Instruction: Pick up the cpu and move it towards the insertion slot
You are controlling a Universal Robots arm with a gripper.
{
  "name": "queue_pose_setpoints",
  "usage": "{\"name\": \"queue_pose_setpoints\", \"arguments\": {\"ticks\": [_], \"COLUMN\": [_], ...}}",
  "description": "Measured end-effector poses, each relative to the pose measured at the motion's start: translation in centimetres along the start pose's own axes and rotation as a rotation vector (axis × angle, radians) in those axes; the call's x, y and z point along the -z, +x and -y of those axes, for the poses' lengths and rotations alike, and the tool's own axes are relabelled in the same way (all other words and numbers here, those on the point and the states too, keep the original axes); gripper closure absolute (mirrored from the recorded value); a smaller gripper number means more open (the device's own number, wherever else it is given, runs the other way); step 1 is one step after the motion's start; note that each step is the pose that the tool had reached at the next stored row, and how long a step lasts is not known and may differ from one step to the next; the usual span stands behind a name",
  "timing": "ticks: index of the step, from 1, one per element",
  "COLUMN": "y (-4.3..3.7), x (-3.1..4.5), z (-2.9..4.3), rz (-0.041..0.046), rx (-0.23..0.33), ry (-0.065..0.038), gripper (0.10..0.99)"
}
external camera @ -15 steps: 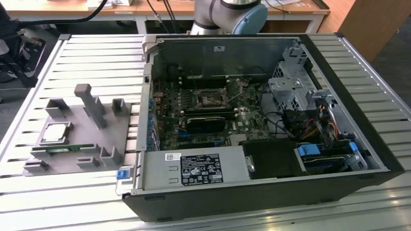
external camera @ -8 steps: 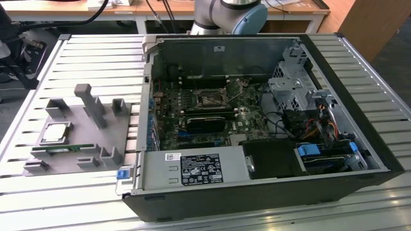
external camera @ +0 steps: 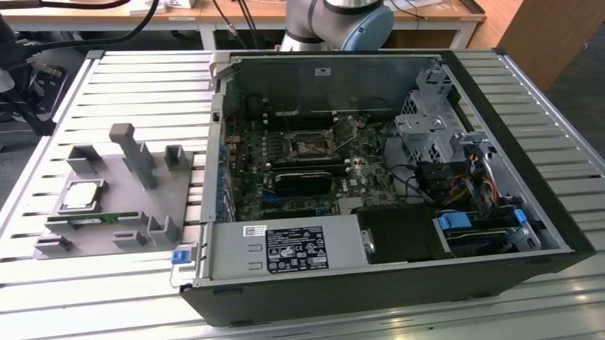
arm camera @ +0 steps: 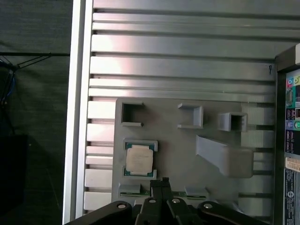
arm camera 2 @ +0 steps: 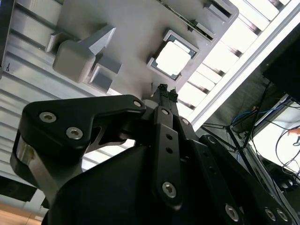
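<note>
cpu (arm camera: 139, 158) seated in grey fixture (arm camera: 178, 154) pocket, end effector (arm camera: 160, 182) narrow, holding nothing, nearby

No print is legible; the black label (external camera: 295, 251) carries unreadable marks.

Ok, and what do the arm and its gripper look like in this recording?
In the exterior view the arm is a rounded silver-grey joint housing with a pale blue cap. In both wrist views the gripper is matte black: broad flat linkage plates dotted with silver screw heads, tapering to slim, narrow fingertips.
</note>
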State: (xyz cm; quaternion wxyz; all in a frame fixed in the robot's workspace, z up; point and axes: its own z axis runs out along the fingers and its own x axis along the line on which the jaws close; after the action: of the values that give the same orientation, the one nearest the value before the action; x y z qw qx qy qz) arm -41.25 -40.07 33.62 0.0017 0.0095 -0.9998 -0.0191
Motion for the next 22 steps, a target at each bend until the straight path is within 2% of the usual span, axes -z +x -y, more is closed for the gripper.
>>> {"name": "queue_pose_setpoints", "arguments": {"ticks": [2, 4, 5, 7, 8, 10, 11, 13, 14, 15, 22], "y": [0.27, 0.57, 0.68, 0.84, 0.90, 0.97, 0.98, 1.00, 1.02, 1.04, 1.47], "x": [-0.21, -0.47, -0.63, -0.99, -1.16, -1.54, -1.72, -2.08, -2.26, -2.44, -3.71], "z": [0.03, 0.05, 0.05, 0.06, 0.08, 0.11, 0.11, 0.12, 0.13, 0.13, 0.19], "rz": [0.0000, 0.0000, 0.0001, 0.0001, -0.0001, -0.0007, -0.0013, -0.0026, -0.0032, -0.0034, -0.0041], "rx": [0.000, 0.000, 0.000, 0.000, 0.000, 0.000, 0.000, 0.000, 0.000, 0.000, 0.000], "ry": [0.000, 0.000, 0.000, 0.000, 0.000, 0.000, 0.000, 0.000, 0.000, 0.000, 0.000], "gripper": [0.973, 0.855, 0.855, 0.737, 0.737, 0.620, 0.620, 0.502, 0.502, 0.439, 0.439]}}
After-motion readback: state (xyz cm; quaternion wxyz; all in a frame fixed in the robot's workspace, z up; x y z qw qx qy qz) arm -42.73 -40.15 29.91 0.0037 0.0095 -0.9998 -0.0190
